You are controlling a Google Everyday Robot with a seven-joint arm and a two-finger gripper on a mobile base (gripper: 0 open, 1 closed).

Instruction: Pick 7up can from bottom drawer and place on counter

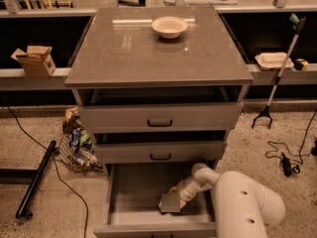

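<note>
The bottom drawer [138, 187] is pulled open below the two shut drawers with black handles. My white arm reaches down into it from the lower right. My gripper [173, 201] is low over the drawer floor, right of the middle. A small silvery-grey shape at its tip [167, 203] seems to be the 7up can, but I cannot tell it apart from the gripper. The counter [129, 48] is the glossy grey-brown slab on top of the drawers.
A cream bowl [170, 27] stands at the back of the counter. A cardboard box [33, 59] sits on the left ledge and a white tray [273, 60] on the right ledge. A litter grabber [277, 78] leans at the right. A bag of rubbish [77, 143], a black pole [35, 180] and cables lie on the floor.
</note>
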